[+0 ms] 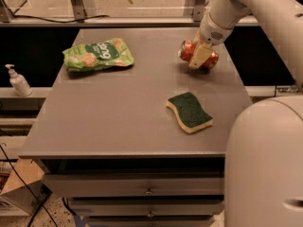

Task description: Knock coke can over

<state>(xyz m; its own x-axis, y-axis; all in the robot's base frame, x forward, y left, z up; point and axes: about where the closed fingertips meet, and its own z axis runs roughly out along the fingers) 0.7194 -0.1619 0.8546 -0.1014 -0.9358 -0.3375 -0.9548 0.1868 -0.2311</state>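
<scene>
The coke can [187, 51], red with a silver end, lies on its side at the far right of the grey table [118, 112], its top pointing left. My gripper [200, 56] comes down from the white arm at the upper right. It sits directly over the middle of the can and touches it. Its tan part hides the can's middle, and red shows on both sides of it.
A green snack bag [98, 55] lies at the far left of the table. A green and yellow sponge [190, 111] lies right of centre, in front of the can. A white pump bottle [18, 81] stands on a ledge left of the table. Drawers are below the front edge.
</scene>
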